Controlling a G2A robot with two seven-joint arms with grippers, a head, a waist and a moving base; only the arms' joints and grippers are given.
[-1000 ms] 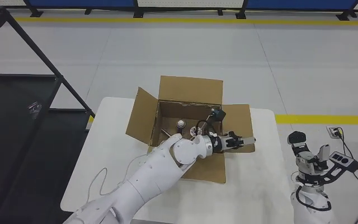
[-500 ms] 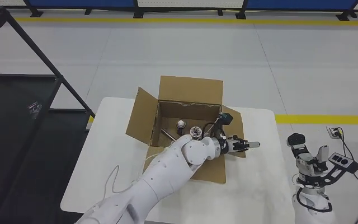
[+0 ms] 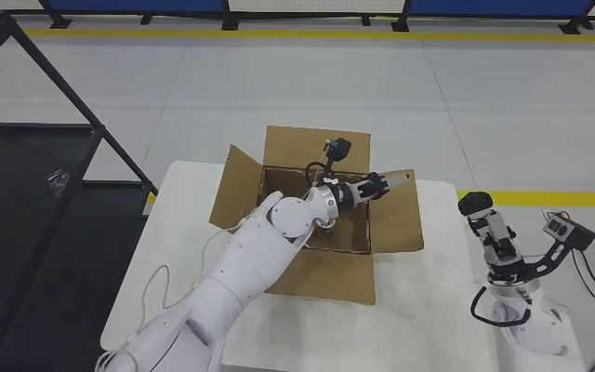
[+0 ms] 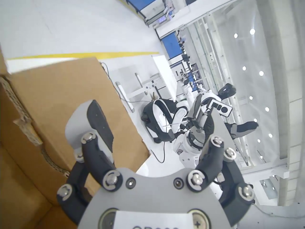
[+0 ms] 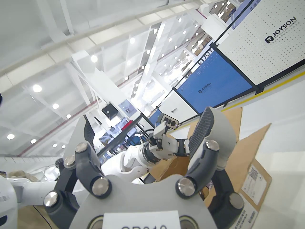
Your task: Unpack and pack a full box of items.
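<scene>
An open cardboard box stands on the white table with its flaps spread. My left arm stretches across the box. Its gripper hovers over the box's far right corner, by the right flap, open and holding nothing. The left wrist view shows the gripper with its fingers wide apart next to the brown flap. The arm hides the box's contents. My right arm is off the table's right end. Its gripper is tilted upward, open and empty, facing the left gripper and the box.
Bare tabletop lies left of the box and in front of it. A black frame stands left of the table. A yellow floor line runs behind the right arm.
My left gripper has swung from the box's front right corner toward its far right corner. The right arm has turned and shifted a little to the left.
</scene>
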